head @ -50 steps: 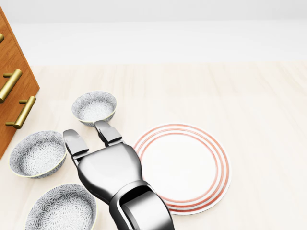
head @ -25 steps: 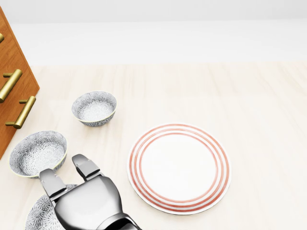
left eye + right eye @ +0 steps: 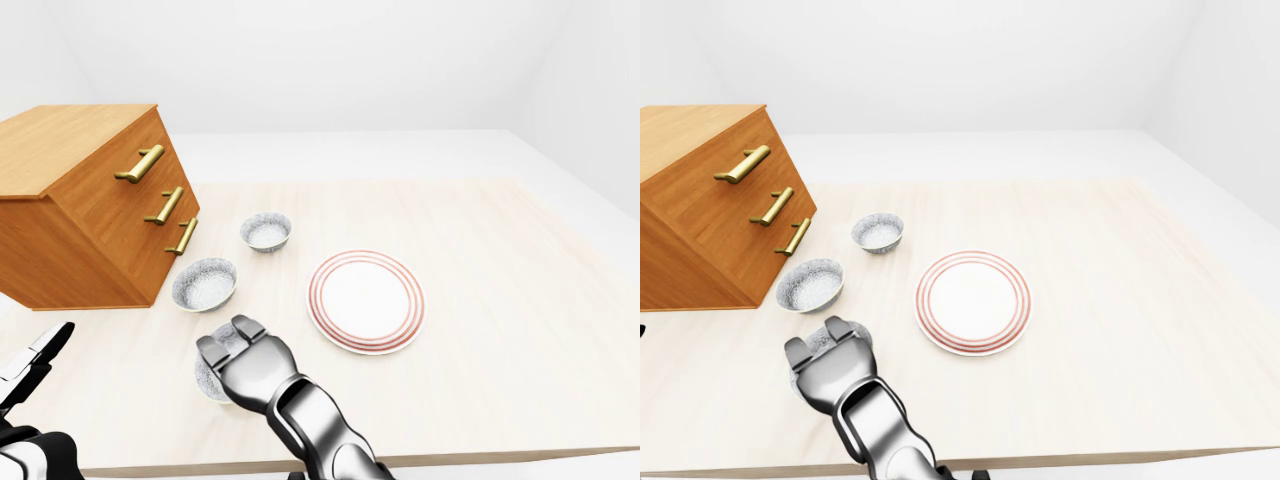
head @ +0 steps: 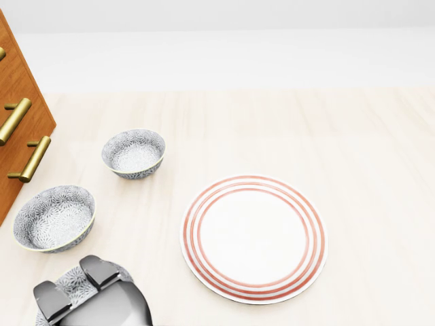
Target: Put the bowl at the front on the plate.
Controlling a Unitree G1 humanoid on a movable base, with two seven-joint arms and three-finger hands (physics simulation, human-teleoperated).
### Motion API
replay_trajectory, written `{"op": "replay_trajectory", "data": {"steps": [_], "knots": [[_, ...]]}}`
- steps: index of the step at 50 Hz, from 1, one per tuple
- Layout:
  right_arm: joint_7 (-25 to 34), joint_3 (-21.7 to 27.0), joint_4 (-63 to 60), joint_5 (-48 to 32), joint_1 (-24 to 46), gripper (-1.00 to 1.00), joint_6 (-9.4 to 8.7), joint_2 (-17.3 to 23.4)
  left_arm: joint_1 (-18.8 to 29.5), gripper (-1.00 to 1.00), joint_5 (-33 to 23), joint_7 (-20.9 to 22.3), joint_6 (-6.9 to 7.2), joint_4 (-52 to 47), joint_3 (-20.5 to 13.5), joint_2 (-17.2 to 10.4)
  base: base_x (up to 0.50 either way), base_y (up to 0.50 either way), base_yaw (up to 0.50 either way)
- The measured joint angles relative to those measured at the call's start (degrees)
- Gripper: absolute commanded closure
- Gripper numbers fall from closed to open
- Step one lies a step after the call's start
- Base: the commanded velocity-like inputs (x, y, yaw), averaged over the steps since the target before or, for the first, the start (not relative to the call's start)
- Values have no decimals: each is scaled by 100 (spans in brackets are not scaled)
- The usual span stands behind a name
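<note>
1. Progress, left-eye view: nothing is delivered yet. The plate point(image 3: 366, 301) lies bare on the bench point(image 3: 500, 300). The front bowl point(image 3: 207, 378) sits on the bench down-left of the plate, apart from it. The right hand point(image 3: 250, 365) covers it, fingers curled over its rim. Two other bowls point(image 3: 204, 284) point(image 3: 266, 231) stand left and up-left of the plate, by a dresser point(image 3: 90, 210). By my judgement the grip, the lift, the carry to the plate and the set-down all remain. Only this view shows the left hand point(image 3: 30, 365), far down-left of the plate, fingers stretched out and holding nothing.

2. Head view: looking steeply down, it gives the plate's red rings and the bowl's patterned inside most clearly. Only two fingers point(image 4: 99, 269) and the knuckles show, lying over the bowl. I cannot tell whether they pinch its wall.

3. Right-eye view: the hand hides nearly all of the bowl, but the forearm shows in part. The gap between bowl and plate is plain, with nothing standing in it.
</note>
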State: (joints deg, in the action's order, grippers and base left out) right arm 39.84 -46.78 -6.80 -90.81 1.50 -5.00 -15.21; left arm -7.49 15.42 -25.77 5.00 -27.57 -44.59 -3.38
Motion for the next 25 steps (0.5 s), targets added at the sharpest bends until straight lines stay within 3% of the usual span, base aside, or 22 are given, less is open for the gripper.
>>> {"op": "replay_trajectory", "data": {"steps": [25], "knots": [[-159, -220, 434, 19, -2, -100, 0, -161, 0, -100, 21, -1, 0, -18, -13, -2, 0, 0, 0]]}}
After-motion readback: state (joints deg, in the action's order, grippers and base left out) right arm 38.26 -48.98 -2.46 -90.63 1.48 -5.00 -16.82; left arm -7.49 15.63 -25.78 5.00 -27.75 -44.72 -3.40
